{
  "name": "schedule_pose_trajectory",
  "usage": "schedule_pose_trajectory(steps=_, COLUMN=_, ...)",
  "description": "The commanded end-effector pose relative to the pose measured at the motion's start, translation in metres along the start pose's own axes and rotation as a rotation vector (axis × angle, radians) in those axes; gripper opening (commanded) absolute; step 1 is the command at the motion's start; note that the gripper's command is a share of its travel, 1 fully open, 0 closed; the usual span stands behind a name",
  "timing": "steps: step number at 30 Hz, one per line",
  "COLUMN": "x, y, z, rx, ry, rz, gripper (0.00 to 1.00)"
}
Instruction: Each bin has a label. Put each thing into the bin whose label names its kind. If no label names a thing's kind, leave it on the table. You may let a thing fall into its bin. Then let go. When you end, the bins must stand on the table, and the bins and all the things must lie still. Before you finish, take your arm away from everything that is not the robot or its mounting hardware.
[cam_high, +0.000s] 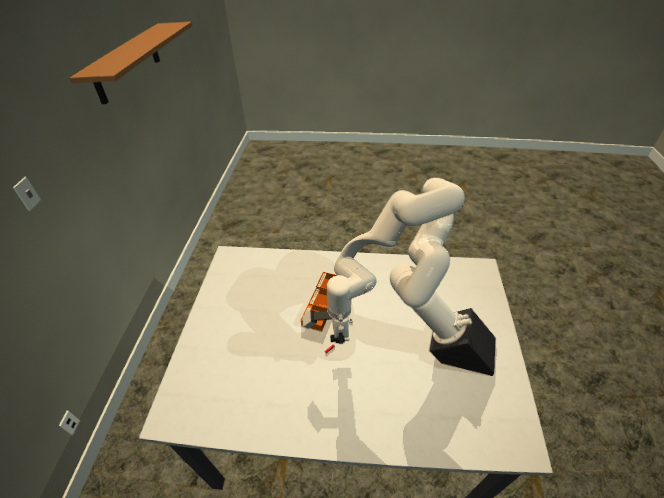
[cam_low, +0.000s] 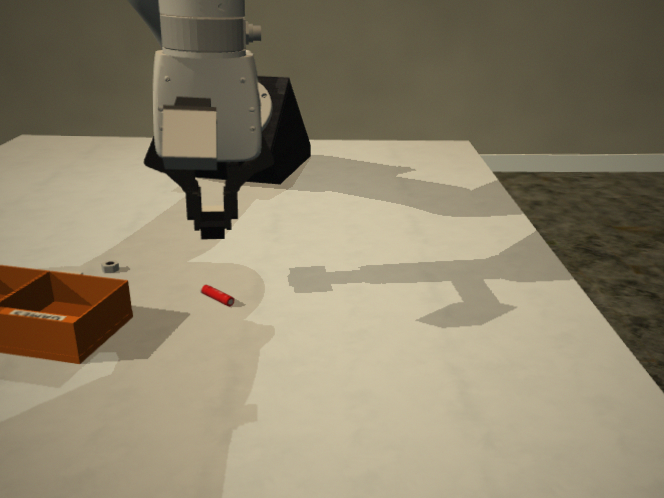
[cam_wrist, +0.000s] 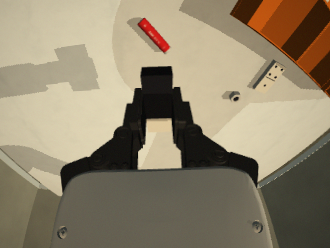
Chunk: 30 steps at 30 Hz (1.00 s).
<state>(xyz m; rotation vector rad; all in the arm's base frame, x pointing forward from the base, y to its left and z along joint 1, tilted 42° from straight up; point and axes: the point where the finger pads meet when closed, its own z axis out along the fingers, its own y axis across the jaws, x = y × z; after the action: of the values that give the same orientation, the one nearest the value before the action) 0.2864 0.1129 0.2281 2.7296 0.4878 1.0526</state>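
Note:
An orange row of bins (cam_high: 320, 301) (cam_low: 40, 338) (cam_wrist: 274, 25) stands on the table. In the exterior view the near bin's label (cam_low: 37, 315) appears upside down and seems to read GAMES; other labels are unreadable. A red battery (cam_high: 329, 348) (cam_low: 217, 295) (cam_wrist: 154, 35) lies beside the bins. A grey hex nut (cam_low: 110, 266) (cam_wrist: 234, 96) and a white domino (cam_wrist: 270, 76) lie near the bins. My gripper (cam_high: 338, 338) (cam_low: 212, 223) (cam_wrist: 158, 100) hangs above the table, near the battery. It appears shut on a dark blocky thing, largely merged with the black fingers; its kind is unclear.
The arm's black base (cam_high: 465, 345) stands at the table's right side in the top view. The forearm and gripper cover part of the bins there. A wall shelf (cam_high: 134, 50) is far off at upper left.

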Motion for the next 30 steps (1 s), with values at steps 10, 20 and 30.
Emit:
schedule_pose_trajectory(steps=10, x=0.003, y=0.078, z=0.0, rx=0.026, ry=0.0, rz=-0.005, gripper=0.0)
schedule_pose_trajectory(steps=20, x=0.005, y=0.132, z=0.002, rx=0.025, ry=0.0, rz=-0.005, gripper=0.0)
schedule_pose_trajectory(steps=30, x=0.007, y=0.18, z=0.003, rx=0.025, ry=0.0, rz=-0.005, gripper=0.0)
